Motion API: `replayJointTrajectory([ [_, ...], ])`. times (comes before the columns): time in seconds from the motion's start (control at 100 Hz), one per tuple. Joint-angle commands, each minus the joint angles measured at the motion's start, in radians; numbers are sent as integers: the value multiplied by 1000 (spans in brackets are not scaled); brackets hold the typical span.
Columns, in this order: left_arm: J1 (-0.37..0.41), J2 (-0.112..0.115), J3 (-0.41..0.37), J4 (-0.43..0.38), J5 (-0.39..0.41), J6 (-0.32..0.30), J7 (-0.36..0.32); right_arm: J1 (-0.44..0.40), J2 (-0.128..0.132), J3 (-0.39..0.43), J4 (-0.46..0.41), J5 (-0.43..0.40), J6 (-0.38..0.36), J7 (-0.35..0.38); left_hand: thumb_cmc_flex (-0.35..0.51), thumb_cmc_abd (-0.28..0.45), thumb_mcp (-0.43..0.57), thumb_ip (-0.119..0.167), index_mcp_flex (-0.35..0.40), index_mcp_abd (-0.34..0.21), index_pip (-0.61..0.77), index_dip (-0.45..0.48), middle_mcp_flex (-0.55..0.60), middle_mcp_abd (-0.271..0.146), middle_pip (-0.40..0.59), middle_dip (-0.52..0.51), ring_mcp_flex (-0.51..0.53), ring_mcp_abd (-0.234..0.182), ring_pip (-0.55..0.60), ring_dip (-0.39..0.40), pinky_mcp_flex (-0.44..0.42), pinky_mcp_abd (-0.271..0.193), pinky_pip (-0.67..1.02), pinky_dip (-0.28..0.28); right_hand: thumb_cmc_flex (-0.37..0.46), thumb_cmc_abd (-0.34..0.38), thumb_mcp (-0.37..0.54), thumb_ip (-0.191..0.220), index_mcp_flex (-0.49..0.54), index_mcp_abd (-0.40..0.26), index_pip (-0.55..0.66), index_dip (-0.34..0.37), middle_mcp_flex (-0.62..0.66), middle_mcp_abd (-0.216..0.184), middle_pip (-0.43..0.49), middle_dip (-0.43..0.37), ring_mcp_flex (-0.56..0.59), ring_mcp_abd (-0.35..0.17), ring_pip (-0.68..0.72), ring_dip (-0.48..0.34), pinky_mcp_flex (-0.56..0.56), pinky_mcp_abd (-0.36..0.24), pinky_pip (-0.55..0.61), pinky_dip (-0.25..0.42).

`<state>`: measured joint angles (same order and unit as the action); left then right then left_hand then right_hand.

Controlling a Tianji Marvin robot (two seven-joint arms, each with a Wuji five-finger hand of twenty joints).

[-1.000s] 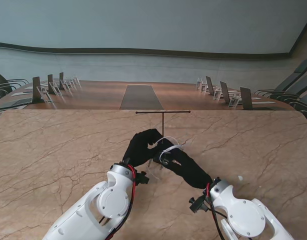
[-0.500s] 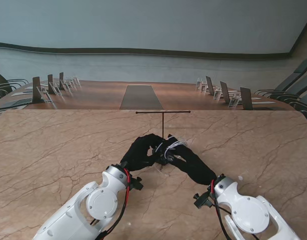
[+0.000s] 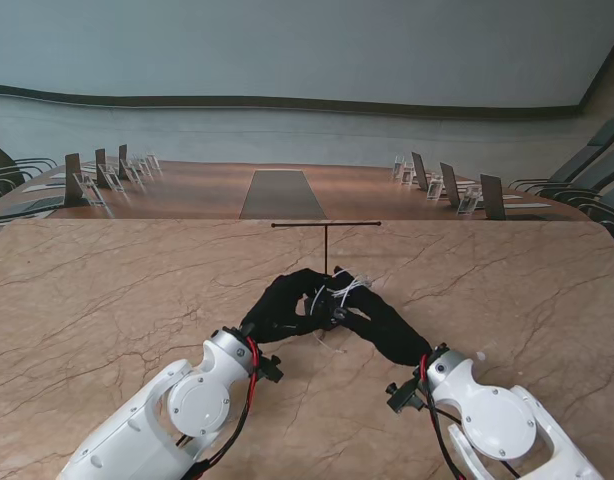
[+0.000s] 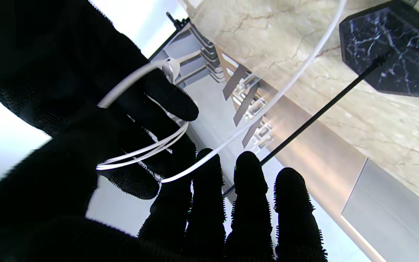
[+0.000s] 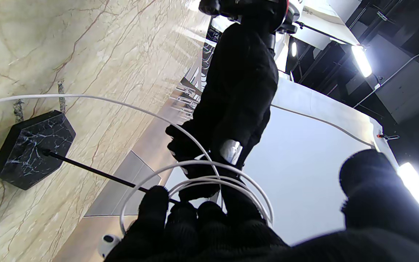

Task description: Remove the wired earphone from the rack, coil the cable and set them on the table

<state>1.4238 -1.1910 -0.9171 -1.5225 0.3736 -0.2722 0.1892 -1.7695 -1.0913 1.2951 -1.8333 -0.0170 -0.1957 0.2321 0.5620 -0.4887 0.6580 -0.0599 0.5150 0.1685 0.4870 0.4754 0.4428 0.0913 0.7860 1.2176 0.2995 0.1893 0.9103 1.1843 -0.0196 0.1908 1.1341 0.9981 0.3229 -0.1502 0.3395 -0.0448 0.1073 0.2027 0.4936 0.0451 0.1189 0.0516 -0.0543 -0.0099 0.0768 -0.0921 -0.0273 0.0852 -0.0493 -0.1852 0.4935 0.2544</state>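
Right now both black-gloved hands meet just in front of the rack (image 3: 326, 248), on its nearer-to-me side, above the marble tabletop (image 3: 107, 290). The right hand (image 3: 382, 325) has the white earphone cable (image 3: 339, 290) looped around its fingers (image 5: 180, 222): the right wrist view shows several turns sitting together over the fingertips, and one earbud (image 5: 106, 242) hangs beside the outermost finger. The hand is open, not clamped on that bundle of loops. The left hand (image 3: 282, 300) comes in from the other side and touches the same bundle; its wrist view shows a loose strand of cable (image 4: 253, 116) crossing its fingertips (image 4: 209, 171) while the other fingers stand straight and a little apart. Whether it truly pinches the strand cannot be told, since the contact is hidden among the black gloves. From the loops that free length of cable runs in an arc and hangs down in front of the hands, on the side nearer to me. The rack itself stands upright, its thin black stem (image 4: 318, 112) rising from the base, its crossbar bare of cable in the stand view
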Motion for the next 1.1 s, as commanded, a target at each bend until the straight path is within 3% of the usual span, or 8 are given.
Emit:
replayJointTrajectory([
  [0.0, 14, 11, -6, -16, -1, -1, -22, 3, -2, -4, 0, 1, -3, 0, 21, -52, 112, 1, -36, -18, -29, -11, -30, -19, -13, -11, -20, -24, -12, -8, -14, -1, -17, -7, -46, 3, 6, -9, -16, -29, -1, 0, 4, -24, 1, -2, 2, -30, 4, 1, 1, -29, -26, 20],
  [0.08, 17, 18, -10, -23, 7, -6, -40, 10, -2, -5, 6, 1, -2, 3, 14, -67, 228, 12, -42, -26, -23, -12, -29, -24, -17, -18, -16, -28, -18, -12, -13, -1, -20, -8, -46, 5, 6, -9, -16, -30, -1, 0, 4, -25, 1, -2, 2, -31, 4, 1, 1, -29, -29, 23],
  [0.15, 22, 23, -14, -30, 8, -7, -57, 16, -2, -7, 9, 2, -1, 5, 3, -84, 233, 11, -49, -29, -24, -13, -32, -26, -25, -23, -16, -29, -23, -15, -12, -1, -30, -13, -46, 4, 5, -9, -16, -31, -1, 1, 4, -25, 1, -2, 2, -30, 4, 2, 1, -30, -32, 26],
  [0.28, 24, 20, -13, -28, 13, -12, -42, 24, -1, -13, 12, 3, 1, 9, -20, -109, 24, -28, -67, -20, -38, -23, -36, -21, -25, -28, -15, -30, -24, -16, -10, -1, -35, -15, -46, 6, 5, -9, -16, -31, -1, 2, 4, -26, 1, -2, 2, -29, 4, 2, 2, -30, -35, 31],
  [0.39, 21, 14, -9, -23, 20, -18, -17, 29, -1, -18, 13, 4, 5, 11, -43, -101, -116, -34, -72, -3, -52, -37, -40, -15, -27, -36, -18, -23, -37, -24, -10, 7, -52, -23, -47, 7, 4, -9, -15, -32, 1, 3, 4, -26, 1, -2, 2, -31, 4, 2, 2, -30, -39, 35],
  [0.66, 9, -2, 9, -8, 33, -3, 43, 30, -2, -25, 13, 3, 11, 7, -79, -117, -172, -53, -57, 6, -42, -31, -25, -5, -15, -34, -6, -6, -26, -22, -4, 23, -48, -20, -46, 7, 4, -9, -15, -32, 3, 5, 4, -27, 1, -2, 2, -31, 4, 2, 1, -31, -48, 43],
  [0.94, -7, -24, 30, 5, 15, 19, 95, 31, -2, -33, 10, 7, 13, 8, -85, -9, -207, -47, -30, -12, 22, 10, 11, -9, 15, -25, 18, -1, 5, -14, 7, 28, -12, -10, -47, 9, 3, -9, -16, -32, 4, 6, 4, -26, 1, -2, 2, -31, 3, 1, 3, -31, -58, 51],
  [1.09, -21, -40, 42, 14, -12, 38, 123, 26, -2, -35, 6, 7, 13, 7, -9, 64, -153, -33, -12, -38, 106, 52, 39, -17, 40, -20, 38, -4, 33, -13, 13, 27, 22, -11, -49, 10, 2, -9, -16, -31, 5, 7, 4, -27, 1, -2, 2, -31, 4, 2, 3, -30, -62, 56],
])
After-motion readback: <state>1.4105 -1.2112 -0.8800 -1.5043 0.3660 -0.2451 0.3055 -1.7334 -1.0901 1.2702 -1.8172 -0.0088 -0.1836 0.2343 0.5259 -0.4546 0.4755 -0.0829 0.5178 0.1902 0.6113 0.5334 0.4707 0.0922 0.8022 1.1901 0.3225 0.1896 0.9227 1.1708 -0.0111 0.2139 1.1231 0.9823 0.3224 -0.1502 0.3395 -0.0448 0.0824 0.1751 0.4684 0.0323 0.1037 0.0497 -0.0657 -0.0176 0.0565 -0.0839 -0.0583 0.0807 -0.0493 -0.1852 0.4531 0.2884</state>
